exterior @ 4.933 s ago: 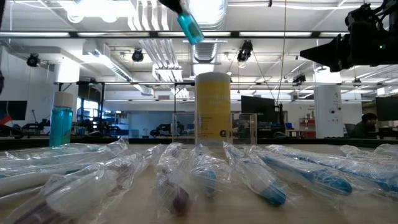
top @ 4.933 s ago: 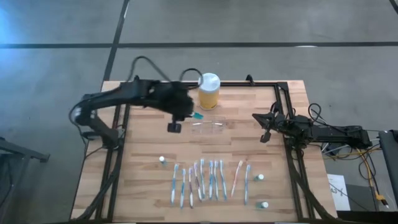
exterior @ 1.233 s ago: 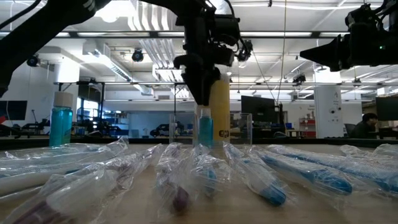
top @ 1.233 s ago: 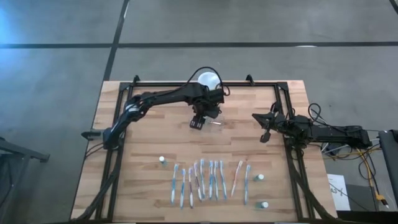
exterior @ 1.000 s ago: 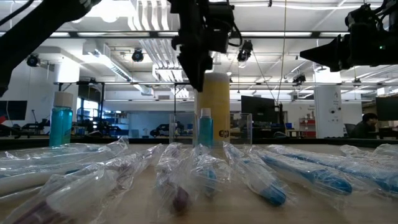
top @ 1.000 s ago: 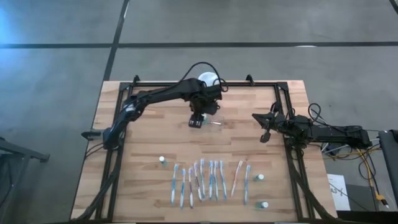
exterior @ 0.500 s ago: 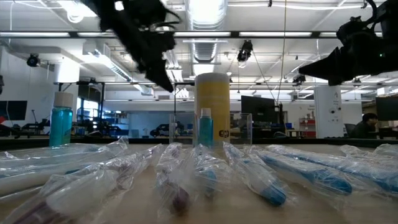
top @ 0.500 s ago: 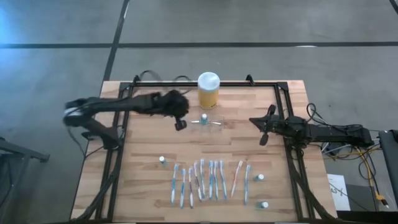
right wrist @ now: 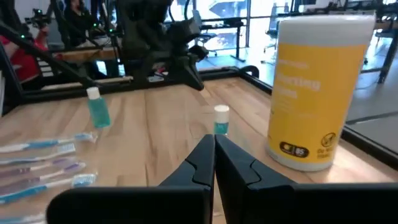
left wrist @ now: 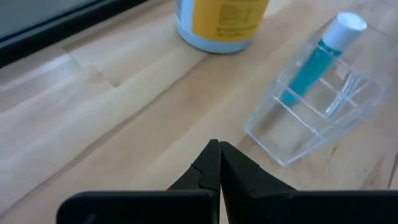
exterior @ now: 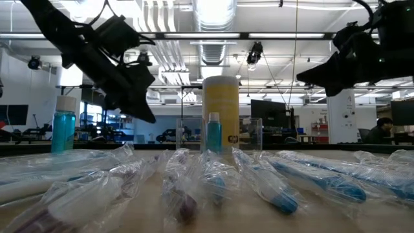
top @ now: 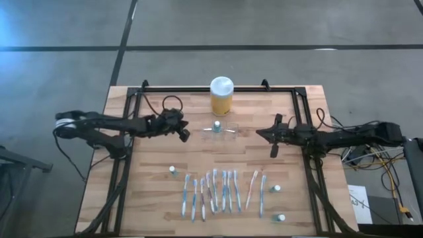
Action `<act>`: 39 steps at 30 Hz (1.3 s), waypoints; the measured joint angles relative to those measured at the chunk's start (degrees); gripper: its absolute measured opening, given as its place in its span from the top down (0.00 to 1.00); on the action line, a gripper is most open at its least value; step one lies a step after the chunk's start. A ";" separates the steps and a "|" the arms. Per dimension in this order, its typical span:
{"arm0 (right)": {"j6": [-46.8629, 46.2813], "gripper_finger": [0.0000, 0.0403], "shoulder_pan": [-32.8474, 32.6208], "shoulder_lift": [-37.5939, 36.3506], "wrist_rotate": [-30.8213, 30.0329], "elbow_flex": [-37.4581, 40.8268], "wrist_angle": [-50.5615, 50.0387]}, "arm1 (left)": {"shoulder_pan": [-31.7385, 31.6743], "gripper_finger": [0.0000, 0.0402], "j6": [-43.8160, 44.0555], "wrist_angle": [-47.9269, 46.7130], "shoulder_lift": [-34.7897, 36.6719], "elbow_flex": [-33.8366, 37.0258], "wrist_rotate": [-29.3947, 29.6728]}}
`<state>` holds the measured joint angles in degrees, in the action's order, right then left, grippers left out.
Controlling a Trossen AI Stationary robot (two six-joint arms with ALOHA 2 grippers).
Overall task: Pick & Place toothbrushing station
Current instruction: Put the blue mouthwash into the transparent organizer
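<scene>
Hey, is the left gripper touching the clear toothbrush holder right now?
Apart. The high view shows the left gripper off to one side of the clear holder, with bare wood between them. The left wrist view shows its shut fingertips short of the holder too.

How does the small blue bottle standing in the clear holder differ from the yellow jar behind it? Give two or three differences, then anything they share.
The blue bottle is slim and short; the yellow jar is far wider and taller. The bottle stands inside the toothbrushing station, while the jar stands straight on the wooden table. The bottle is see-through blue; the jar is opaque yellow with dark print. Both stand upright and carry white caps.
</scene>
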<state>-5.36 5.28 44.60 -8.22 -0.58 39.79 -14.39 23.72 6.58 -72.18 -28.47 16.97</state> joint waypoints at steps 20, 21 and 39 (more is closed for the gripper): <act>2.51 0.98 0.09 39.87 11.95 -19.84 1.67 | 0.09 1.00 -0.04 0.05 -10.53 -4.63 -0.48; 2.50 0.98 0.21 40.31 12.06 -20.57 -0.74 | 0.09 1.00 -0.02 -0.01 -10.67 -4.63 -0.51; -1.56 0.98 2.63 40.63 5.03 -22.60 -7.89 | 0.37 1.00 0.47 0.47 -10.27 -4.63 -3.01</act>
<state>-6.92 7.91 85.23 -3.19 -23.18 31.90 -14.02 24.18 7.05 -82.46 -33.10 13.95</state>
